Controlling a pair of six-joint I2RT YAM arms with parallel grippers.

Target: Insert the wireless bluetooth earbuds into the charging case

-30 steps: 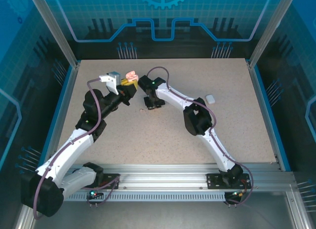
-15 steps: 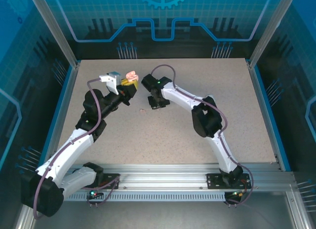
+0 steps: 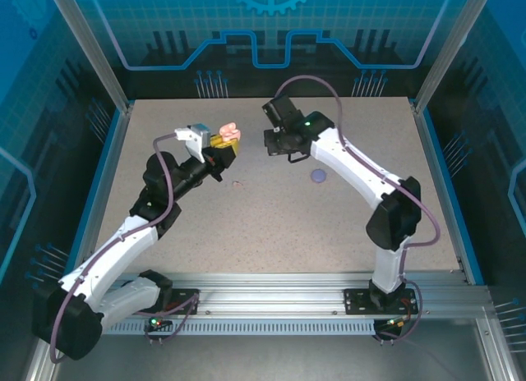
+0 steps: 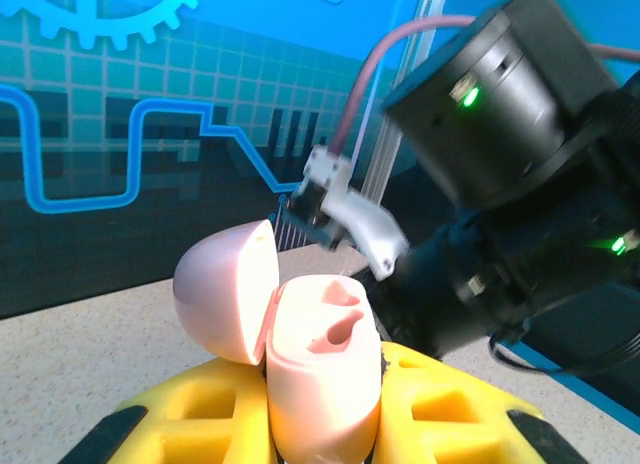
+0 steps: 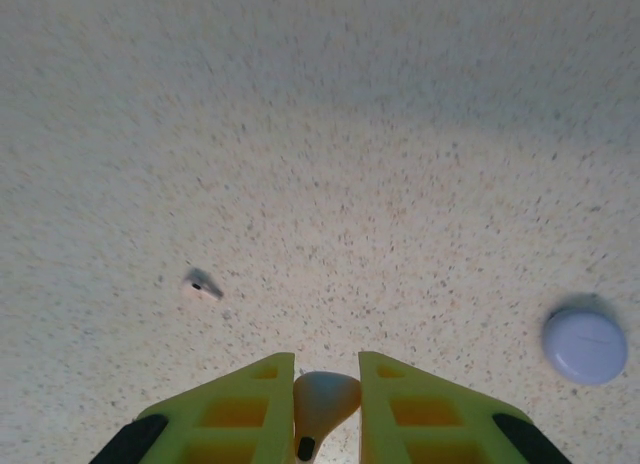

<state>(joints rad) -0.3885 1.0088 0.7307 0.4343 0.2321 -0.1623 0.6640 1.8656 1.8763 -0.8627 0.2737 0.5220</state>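
Observation:
My left gripper (image 4: 320,384) is shut on an open pale pink charging case (image 4: 322,356), held upright above the table. Its lid (image 4: 225,296) is swung back to the left, and two empty sockets show in its top. In the top view this case (image 3: 228,135) sits at the left gripper (image 3: 223,144). My right gripper (image 5: 326,369) is shut on a pale pink earbud (image 5: 325,396), high over the table. In the top view the right gripper (image 3: 280,145) hangs just right of the case. A second pale pink earbud (image 5: 203,285) lies loose on the table (image 3: 237,184).
A round purple case (image 5: 585,345), closed, lies on the table to the right (image 3: 318,176). The right arm's dark wrist (image 4: 500,174) looms close behind the pink case. The speckled table (image 3: 271,225) has raised blue edges.
The right arm has risen from beside the loose earbud and swung right and back, uncovering the purple case. The left gripper with the pink case has shifted slightly right.

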